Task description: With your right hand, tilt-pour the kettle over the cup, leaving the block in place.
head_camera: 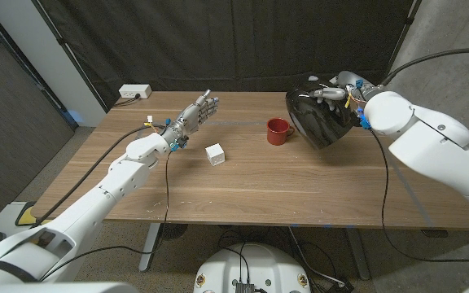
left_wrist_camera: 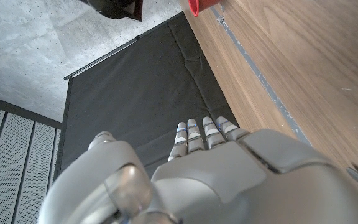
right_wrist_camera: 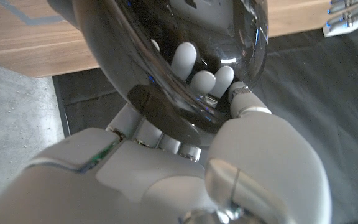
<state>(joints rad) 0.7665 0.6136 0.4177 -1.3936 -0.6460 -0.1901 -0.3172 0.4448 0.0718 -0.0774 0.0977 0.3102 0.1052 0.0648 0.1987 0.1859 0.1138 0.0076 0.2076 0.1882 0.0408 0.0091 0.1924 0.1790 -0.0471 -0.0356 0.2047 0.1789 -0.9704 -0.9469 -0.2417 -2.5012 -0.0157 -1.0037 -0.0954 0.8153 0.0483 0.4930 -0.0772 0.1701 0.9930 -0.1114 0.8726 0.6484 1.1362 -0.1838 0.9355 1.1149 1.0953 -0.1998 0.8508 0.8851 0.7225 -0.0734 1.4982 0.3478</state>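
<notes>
Right hand (head_camera: 342, 94) grasps black kettle (head_camera: 320, 118), tilted, just right of red cup (head_camera: 279, 130); spout indiscernible | left hand (head_camera: 195, 114) released, fingers straight | white block (head_camera: 215, 154) left of cup

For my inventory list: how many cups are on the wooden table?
1: a small red cup stands beside the tilted black glossy kettle held by the right hand.

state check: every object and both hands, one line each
Glossy black kettle: lifted, tilted toward the cup.
Small red cup: upright on the table, left of the kettle.
White cube block: resting on the table, untouched.
Right hand: grips the kettle.
Left hand: holds nothing, fingers extended.
</notes>
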